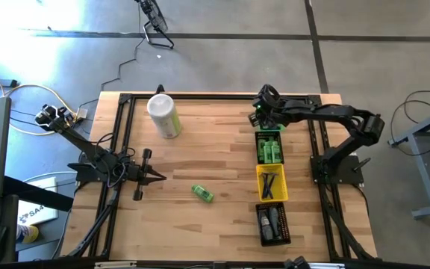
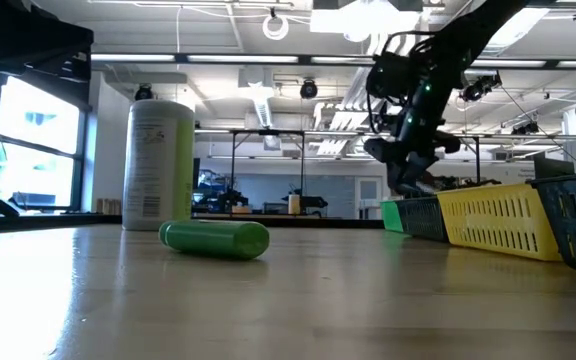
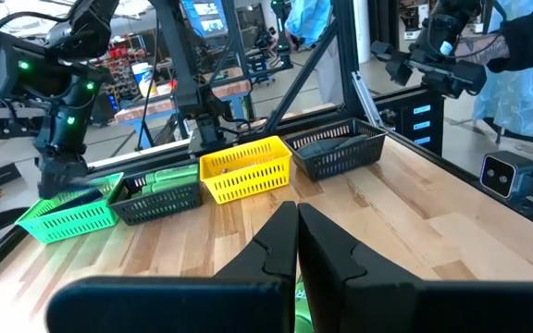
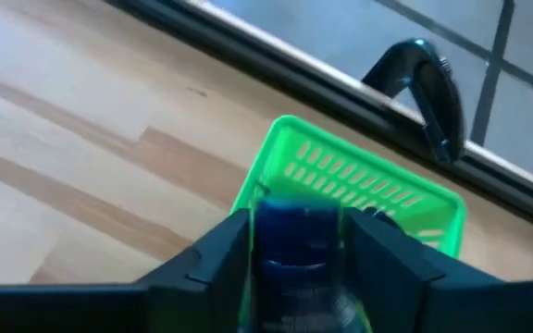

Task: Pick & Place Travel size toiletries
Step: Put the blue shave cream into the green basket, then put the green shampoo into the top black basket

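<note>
The right gripper [image 1: 260, 113] hangs above the far end of the row of bins on the right side of the table, just over the bright green bin [image 4: 359, 190]. Between its two dark fingers [image 4: 216, 254] sits a small blue bottle [image 4: 296, 242], blurred, with a darker band across its top and a paler body below; the fingers stand part-way apart, flanking it on both sides, though I cannot tell whether they grip it.

In front of that bin come a dark bin [image 1: 269, 149] filled with bright green mini bottles, a yellow bin [image 1: 271, 183] with thin dark sticks, and a black bin [image 1: 272, 223] with dark tubes at the near end.

One green mini bottle [image 1: 202, 193] lies on its side on the bare wood near the middle of the table [image 1: 200, 224], rounded at both ends.

The left gripper [image 1: 157, 176] is held well above the table on the left side, fingers pressed together and holding nothing. A tall pale-green canister [image 1: 164, 115] with a white lid stands at the far side.
</note>
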Motion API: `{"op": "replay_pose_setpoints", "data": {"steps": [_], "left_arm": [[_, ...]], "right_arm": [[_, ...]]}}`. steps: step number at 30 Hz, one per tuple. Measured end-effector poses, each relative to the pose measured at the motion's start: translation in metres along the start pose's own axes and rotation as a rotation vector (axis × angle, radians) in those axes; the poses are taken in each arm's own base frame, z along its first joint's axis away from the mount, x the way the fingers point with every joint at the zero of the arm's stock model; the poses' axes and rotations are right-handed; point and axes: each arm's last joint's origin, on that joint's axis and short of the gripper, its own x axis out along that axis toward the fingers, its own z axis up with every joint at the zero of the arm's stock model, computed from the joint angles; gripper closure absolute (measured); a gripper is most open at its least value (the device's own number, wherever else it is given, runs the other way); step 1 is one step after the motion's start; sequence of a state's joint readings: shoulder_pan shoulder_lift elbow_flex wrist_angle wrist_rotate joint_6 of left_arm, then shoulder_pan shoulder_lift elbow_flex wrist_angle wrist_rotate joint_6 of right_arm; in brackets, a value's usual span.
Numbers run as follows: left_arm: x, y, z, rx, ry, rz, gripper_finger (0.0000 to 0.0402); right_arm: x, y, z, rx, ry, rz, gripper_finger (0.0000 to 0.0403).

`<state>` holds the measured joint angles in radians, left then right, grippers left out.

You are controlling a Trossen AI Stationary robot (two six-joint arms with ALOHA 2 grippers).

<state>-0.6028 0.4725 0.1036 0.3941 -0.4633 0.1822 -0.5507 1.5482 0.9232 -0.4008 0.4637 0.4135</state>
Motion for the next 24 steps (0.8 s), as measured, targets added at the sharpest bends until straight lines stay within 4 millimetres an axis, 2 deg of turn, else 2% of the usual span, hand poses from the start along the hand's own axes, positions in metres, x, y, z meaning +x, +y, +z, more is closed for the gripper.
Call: {"op": "replay_pose_setpoints", "data": {"steps": [6,9,14,18,24], "left_arm": [[0.0,0.0,0.0,0.0,0.0,0.0,0.0394],[0.0,0.0,0.0,0.0,0.0,0.0,0.0394],[0.0,0.0,0.0,0.0,0.001,0.004,0.0394],[0.0,0.0,0.0,0.005,0.001,0.005,0.0394],[0.0,0.0,0.0,0.006,0.001,0.004,0.0394]], "right_arm": [[-0.001,0.0,0.0,0.006,-0.002,-0.01,0.0162],[-0.007,-0.001,0.002,0.013,-0.022,0.001,0.0147],[-0.033,0.0,0.006,0.015,-0.09,0.069,0.0165],[-0.065,0.005,0.007,0.012,-0.148,0.233,0.0194],[-0.111,0.027,0.001,-0.029,-0.259,0.497,0.0236]]}}
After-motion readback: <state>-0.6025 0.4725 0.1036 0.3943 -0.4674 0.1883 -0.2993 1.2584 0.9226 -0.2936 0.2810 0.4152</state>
